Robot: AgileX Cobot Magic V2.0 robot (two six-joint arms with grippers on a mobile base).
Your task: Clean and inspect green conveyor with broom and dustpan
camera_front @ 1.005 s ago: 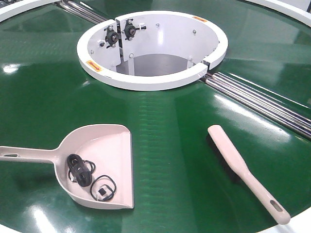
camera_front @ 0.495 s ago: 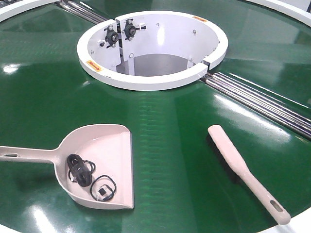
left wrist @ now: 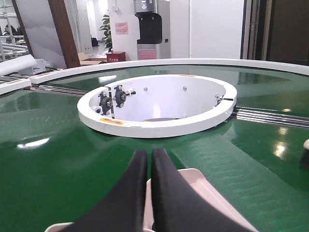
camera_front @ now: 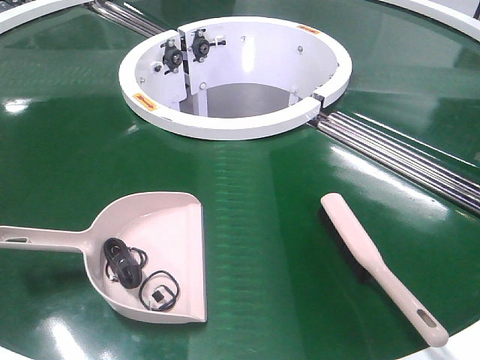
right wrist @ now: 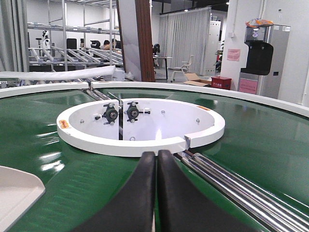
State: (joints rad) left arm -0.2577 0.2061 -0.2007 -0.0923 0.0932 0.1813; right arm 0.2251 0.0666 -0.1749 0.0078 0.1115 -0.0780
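The green conveyor (camera_front: 262, 187) fills the front view. The pink-beige dustpan (camera_front: 161, 240) lies on it at the lower left with its handle pointing left. It holds black coiled cables (camera_front: 124, 262). The pink-beige broom (camera_front: 360, 251) lies flat at the lower right, handle toward the near edge. Neither gripper shows in the front view. In the left wrist view, my left gripper (left wrist: 148, 152) is shut and empty above the dustpan (left wrist: 212, 193). In the right wrist view, my right gripper (right wrist: 157, 153) is shut and empty, with the dustpan's corner (right wrist: 14, 191) at the far left.
The white ring (camera_front: 232, 124) around the central opening sits at the belt's middle, with black bearing fittings (camera_front: 184, 49) on its inner wall. Metal roller strips (camera_front: 405, 157) run from the ring to the right. A white outer rim (left wrist: 159, 63) borders the belt.
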